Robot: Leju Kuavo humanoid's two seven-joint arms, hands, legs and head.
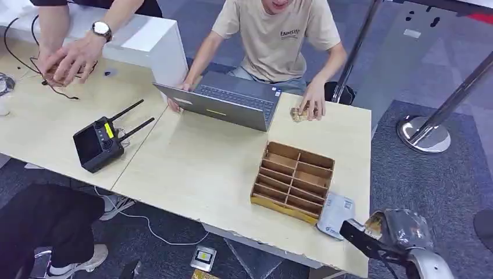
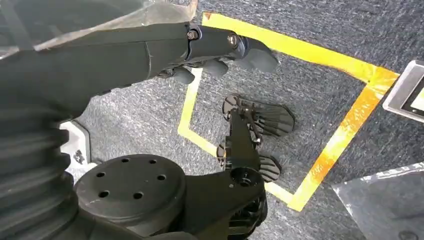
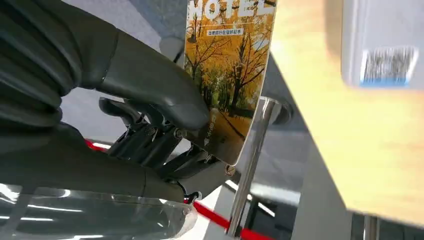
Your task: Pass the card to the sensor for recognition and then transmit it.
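The glossy card, printed with yellow autumn trees, is pinched by the right hand beside the pale wooden table, near the flat grey sensor. The left hand hangs over carpet, fingers nearly straight, holding nothing.

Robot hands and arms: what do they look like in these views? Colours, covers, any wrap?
The right robot hand has a dark grey ribbed wrist cover, a thick smooth grey thumb and darker linkage fingers with small screws. Clear plastic film wraps the forearm; in the head view the arm is silver. The left robot hand has the same ribbed cover, dark fingers with lighter grey tips, visible bolts, and clear film.
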